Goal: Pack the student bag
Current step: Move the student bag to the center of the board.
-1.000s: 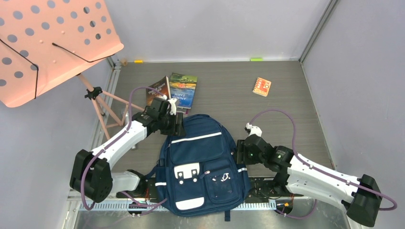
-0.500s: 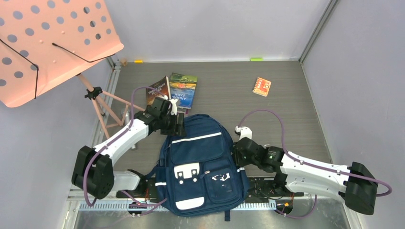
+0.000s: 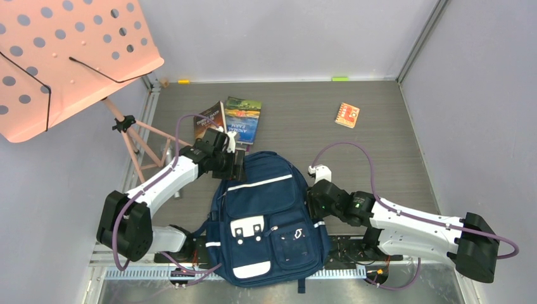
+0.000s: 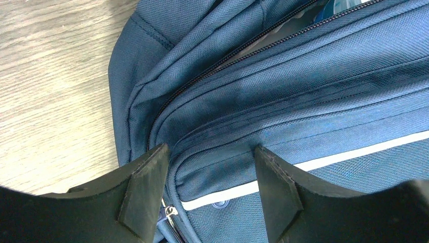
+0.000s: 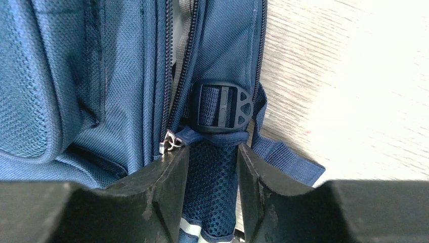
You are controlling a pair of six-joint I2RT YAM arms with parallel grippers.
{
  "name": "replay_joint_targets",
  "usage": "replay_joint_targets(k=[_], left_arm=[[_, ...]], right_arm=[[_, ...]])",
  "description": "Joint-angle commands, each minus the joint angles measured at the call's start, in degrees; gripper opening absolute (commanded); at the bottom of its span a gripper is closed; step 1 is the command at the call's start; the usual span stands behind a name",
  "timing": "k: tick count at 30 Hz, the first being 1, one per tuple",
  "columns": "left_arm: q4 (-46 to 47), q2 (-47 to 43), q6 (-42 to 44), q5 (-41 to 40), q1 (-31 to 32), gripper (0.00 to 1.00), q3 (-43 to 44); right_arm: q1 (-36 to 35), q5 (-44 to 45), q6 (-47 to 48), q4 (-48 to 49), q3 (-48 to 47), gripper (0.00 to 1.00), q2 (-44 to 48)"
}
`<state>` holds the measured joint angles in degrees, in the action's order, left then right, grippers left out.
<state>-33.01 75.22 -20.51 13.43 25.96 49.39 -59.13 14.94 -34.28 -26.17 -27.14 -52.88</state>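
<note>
The right arm has moved in only slightly, keeping the right gripper against the student bag at the bag's 3 o'clock side. The left arm has barely shifted, and the bag, books and notebook lie as they did.

The bag lies face up at 6 o'clock on the table, just ahead of the arm bases. The left gripper sits on its 11 o'clock corner with the jaws spread wide across a ridge of the top panel and no pinch visible. The right jaws stand narrow around the dark mesh panel below a side buckle, with a zip pull just beside one finger. I cannot tell whether they are clamping the mesh or only straddling it.

Packing looks barely begun. The main zip is parted along the right side, with pale lining showing in the gap, so the opening seems partly done. Two books lie unpacked at the bag's 11 o'clock, just beyond the left gripper, and a small orange notebook lies well apart at 1 o'clock. What the bag already holds is hidden
</note>
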Motion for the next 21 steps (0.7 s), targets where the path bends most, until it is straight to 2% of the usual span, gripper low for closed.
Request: replay_joint_targets(k=[1,7,12,16,21], left_arm=[[-1.0,0.37,1.01,0.28,0.15,0.65,1.77],[-1.41,0.37,1.18,0.28,0.15,0.64,2.03],[-2.11,1.23,1.36,0.18,0.15,0.64,2.42],[-2.48,2.0,1.35,0.4,0.15,0.63,2.76],[-2.78,2.61,1.33,0.4,0.15,0.63,3.13]], right_arm=[[-0.23,1.03,1.86,3.41,-4.07,0.5,0.13],[-0.28,1.55,3.88,4.61,-4.73,0.57,-1.69],[-0.28,2.16,7.38,6.96,-5.35,0.57,-3.17],[-0.27,1.07,10.99,9.26,-5.57,0.47,-3.8],[-0.28,-1.42,14.46,11.16,-5.97,0.25,-4.78]])
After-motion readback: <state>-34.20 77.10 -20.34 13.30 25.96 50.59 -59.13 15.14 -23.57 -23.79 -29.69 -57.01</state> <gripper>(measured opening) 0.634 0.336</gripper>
